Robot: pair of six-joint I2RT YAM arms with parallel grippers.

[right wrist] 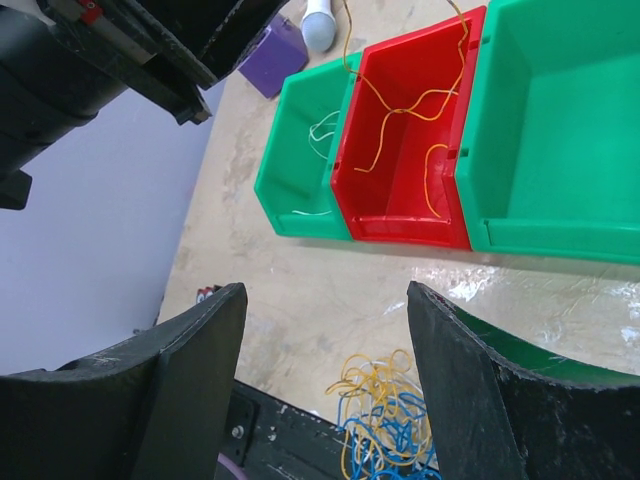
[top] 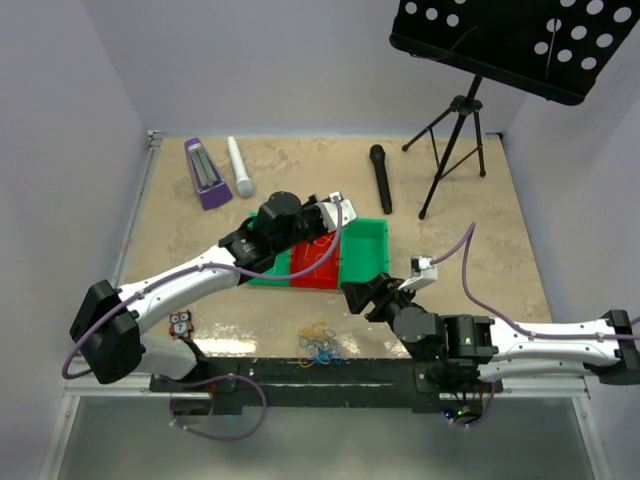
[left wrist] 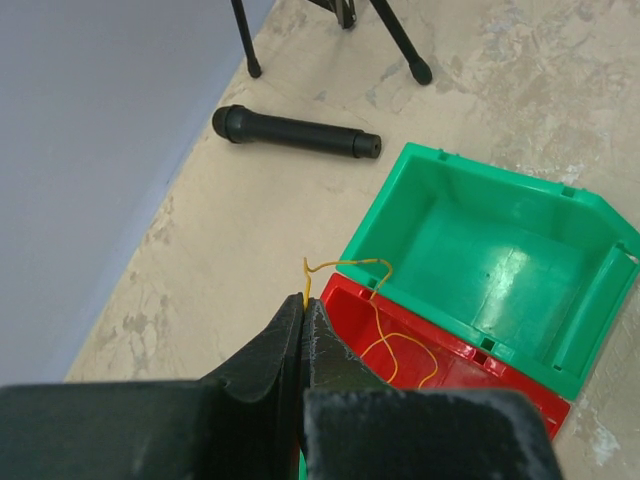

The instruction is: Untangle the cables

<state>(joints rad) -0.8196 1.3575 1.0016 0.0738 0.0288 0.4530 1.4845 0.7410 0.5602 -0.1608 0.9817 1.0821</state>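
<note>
Your left pincer (left wrist: 303,305) is clenched on one thin yellow wire (left wrist: 347,264), which trails down into the red bin (left wrist: 460,365). Your right pincer (right wrist: 325,295) hangs released, gripping nothing. Count three bins in a row: one red, set between a smaller green bin (right wrist: 290,190) and a larger green bin (right wrist: 560,120). White wires lie in the smaller one. One tangle (top: 320,343) sits low and centre in the overhead view: thread-thin loops of blue and yellow, heaped together on the table (top: 480,250).
</note>
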